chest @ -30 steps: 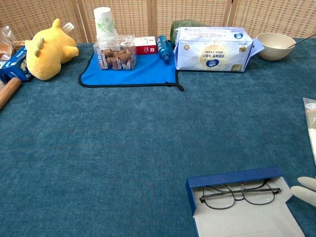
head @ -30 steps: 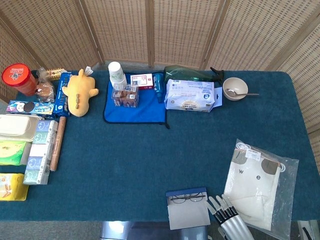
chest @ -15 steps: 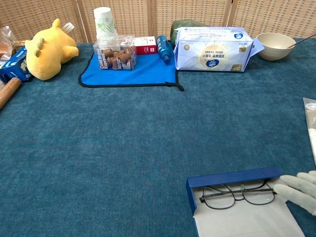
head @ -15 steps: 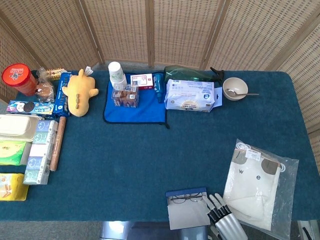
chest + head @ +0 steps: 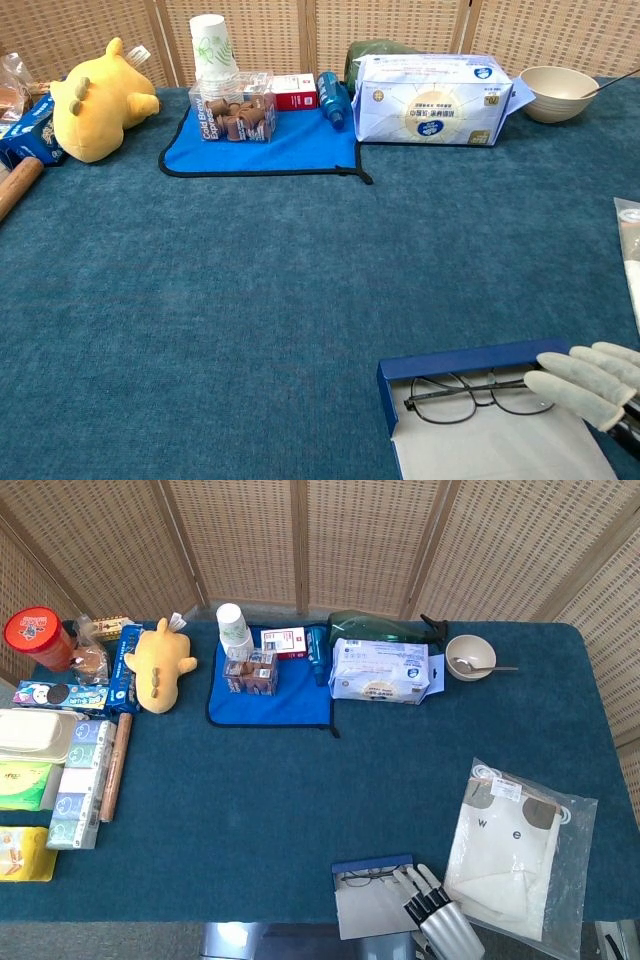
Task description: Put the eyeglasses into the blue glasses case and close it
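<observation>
So the glasses (image 5: 482,391) are already lying in the open blue case (image 5: 470,362) at the near edge of the table (image 5: 300,280), lenses up against the far blue wall, with the pale flap spread out toward the robot. The right hand (image 5: 585,382) is reaching in from the right with its fingers (image 5: 562,391) stretched out flat and close together, holding nothing, tips over the right end of the glasses. Can't really tell if it's touching the frame or just hovering above it. Left hand isn't visible in either view. My guess is all that's left is closing the thing, and that's where it could get messy. The case looks light and sits right at the table edge, so a sideways push from those fingers might just slide it along, or off the front, instead of folding it. Also the glasses are thin wire, so if a fingertip catches the temple it could drag them up over the wall, or the lid could come down on a bit that's sticking out. And the plastic bag (image 5: 515,850) is just beside the hand on the right, so a wide swing could snag that too.
</observation>
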Controlling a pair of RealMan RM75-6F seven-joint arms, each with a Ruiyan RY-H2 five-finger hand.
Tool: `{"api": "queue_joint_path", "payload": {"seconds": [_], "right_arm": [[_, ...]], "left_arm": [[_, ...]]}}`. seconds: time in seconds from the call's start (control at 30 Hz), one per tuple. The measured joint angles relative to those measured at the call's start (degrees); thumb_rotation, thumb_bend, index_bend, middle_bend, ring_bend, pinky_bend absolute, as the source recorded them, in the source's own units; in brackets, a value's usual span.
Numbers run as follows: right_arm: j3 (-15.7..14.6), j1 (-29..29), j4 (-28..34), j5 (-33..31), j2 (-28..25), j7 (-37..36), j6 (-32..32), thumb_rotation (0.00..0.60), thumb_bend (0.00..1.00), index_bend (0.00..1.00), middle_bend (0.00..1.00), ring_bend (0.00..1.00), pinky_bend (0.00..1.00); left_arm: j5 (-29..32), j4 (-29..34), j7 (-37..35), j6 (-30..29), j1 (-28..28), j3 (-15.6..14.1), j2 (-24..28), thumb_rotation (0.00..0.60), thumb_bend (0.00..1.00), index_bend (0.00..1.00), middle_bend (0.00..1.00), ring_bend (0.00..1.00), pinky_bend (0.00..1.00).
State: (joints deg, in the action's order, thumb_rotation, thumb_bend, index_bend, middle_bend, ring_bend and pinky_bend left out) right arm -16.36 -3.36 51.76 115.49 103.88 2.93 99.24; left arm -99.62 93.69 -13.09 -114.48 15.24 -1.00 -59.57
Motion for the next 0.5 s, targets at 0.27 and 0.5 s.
{"api": "queue_joint_path", "payload": {"seconds": [0.27, 0.5], "right_arm": [[0.2, 1.2, 4.8, 0.4, -1.8, 1.8, -0.5, 0.600, 0.13, 0.00, 0.07, 0.03, 0.06], [0.9, 3.0, 10.4, 0.2, -4.0, 3.2, -2.5, 0.600, 0.13, 0.00, 0.10, 0.04, 0.07]], "left_arm": [[0.4, -0.5, -0.6, 0.2, 0.1, 0.1, -0.4, 0.600, 0.29, 0.12, 0.10, 0.00, 0.00], [0.9, -1.1, -1.2, 0.5, 0.0, 0.2, -0.7, 0.600, 0.29, 0.12, 0.10, 0.00, 0.00]]}}
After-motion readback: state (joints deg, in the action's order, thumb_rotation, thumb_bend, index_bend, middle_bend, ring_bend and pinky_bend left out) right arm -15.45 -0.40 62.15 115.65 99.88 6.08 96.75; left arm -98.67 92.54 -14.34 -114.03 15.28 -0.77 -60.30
